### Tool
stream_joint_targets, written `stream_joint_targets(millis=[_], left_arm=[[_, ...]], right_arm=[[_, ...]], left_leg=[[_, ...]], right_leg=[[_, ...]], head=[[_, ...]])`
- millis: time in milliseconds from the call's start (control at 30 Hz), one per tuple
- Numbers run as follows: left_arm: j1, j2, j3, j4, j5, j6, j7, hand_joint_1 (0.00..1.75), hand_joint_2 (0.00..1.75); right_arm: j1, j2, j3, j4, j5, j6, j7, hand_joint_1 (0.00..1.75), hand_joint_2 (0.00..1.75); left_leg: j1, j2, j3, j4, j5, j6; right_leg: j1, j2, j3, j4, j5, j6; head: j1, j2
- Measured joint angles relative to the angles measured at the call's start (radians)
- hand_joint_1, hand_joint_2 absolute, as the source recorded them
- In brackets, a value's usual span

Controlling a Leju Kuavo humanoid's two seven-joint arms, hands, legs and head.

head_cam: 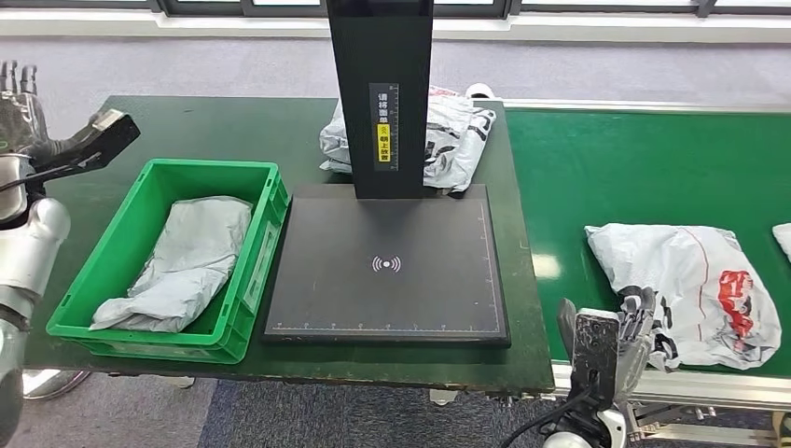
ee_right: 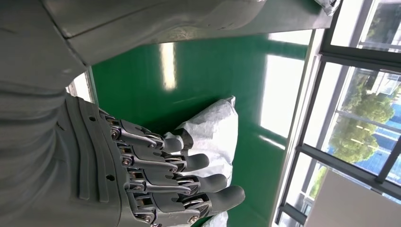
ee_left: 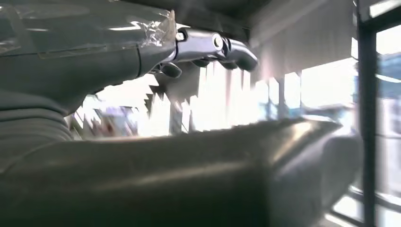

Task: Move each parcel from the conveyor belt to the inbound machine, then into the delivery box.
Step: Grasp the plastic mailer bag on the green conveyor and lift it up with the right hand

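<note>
Conveyor belt (head_cam: pixel 644 177): bright green, running ahead of the right hand and off to its outer side.
Inbound machine (head_cam: pixel 387 266): black flat plate with a white wireless mark, inward of the right hand; its black post carries a label of Chinese characters with a yellow band, too small to read.
Delivery box (head_cam: pixel 126 229): green crate to the right of the raised left hand, a grey parcel (head_cam: pixel 187 261) lying inside.
White parcel (head_cam: pixel 695 285): on the belt, red print not legible, beyond the right hand's fingertips.
Second white parcel (head_cam: pixel 457 135): behind the post.
Right hand (head_cam: pixel 634 327): fingers straightened and together short of the white parcel, gripping nothing.
Left hand (head_cam: pixel 20 112): raised, fingers upward and apart, empty.
</note>
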Motion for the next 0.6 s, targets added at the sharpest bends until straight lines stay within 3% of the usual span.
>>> stream_joint_targets(millis=[67,167,267,367,433,600], left_arm=[[0.024,-0.046,0.035,-0.049,0.248,-0.090,-0.125,0.00,1.75],[0.143,-0.130,0.080,-0.192,0.717,-0.230,-0.287,0.00,1.75],[0.349,-0.238,0.086,-0.365,1.080,-0.318,-0.434,0.00,1.75],[0.546,-0.363,0.055,-0.495,1.254,-0.369,-0.563,0.00,1.75],[0.632,-0.432,0.018,-0.544,1.318,-0.386,-0.593,0.00,1.75],[0.730,-0.554,-0.075,-0.599,1.446,-0.432,-0.597,0.00,1.75]], right_arm=[[0.004,0.000,-0.012,-0.001,0.006,-0.002,0.016,0.00,1.75],[0.004,-0.007,-0.052,0.013,0.076,0.022,0.090,0.00,1.75],[-0.022,-0.033,-0.108,0.046,0.237,0.089,0.180,0.00,1.75],[-0.097,-0.083,-0.170,0.085,0.393,0.161,0.243,0.00,1.75],[-0.175,-0.127,-0.204,0.124,0.451,0.218,0.267,0.00,1.75],[-0.433,-0.300,-0.263,0.391,0.549,0.333,0.283,0.00,1.75]], left_leg=[[-0.001,-0.001,0.000,0.000,0.000,0.000],[-0.004,0.001,0.002,0.000,-0.002,0.002],[-0.009,0.009,0.006,0.000,-0.006,0.006],[-0.011,0.011,0.006,0.001,-0.008,0.010],[-0.012,0.011,0.005,0.002,-0.009,0.012],[-0.013,0.010,0.002,0.004,-0.008,0.019]], right_leg=[[-0.001,-0.001,0.001,0.000,0.000,0.000],[-0.004,0.001,0.002,0.000,0.000,0.001],[-0.009,0.008,0.003,-0.001,-0.002,0.003],[-0.010,0.011,0.004,-0.001,-0.003,0.007],[-0.011,0.010,0.004,-0.002,-0.003,0.010],[-0.014,0.007,0.004,-0.002,0.000,0.016]], head=[[0.000,0.000],[0.000,0.000],[0.000,0.000],[0.000,0.000],[0.000,0.000],[0.000,0.000]])
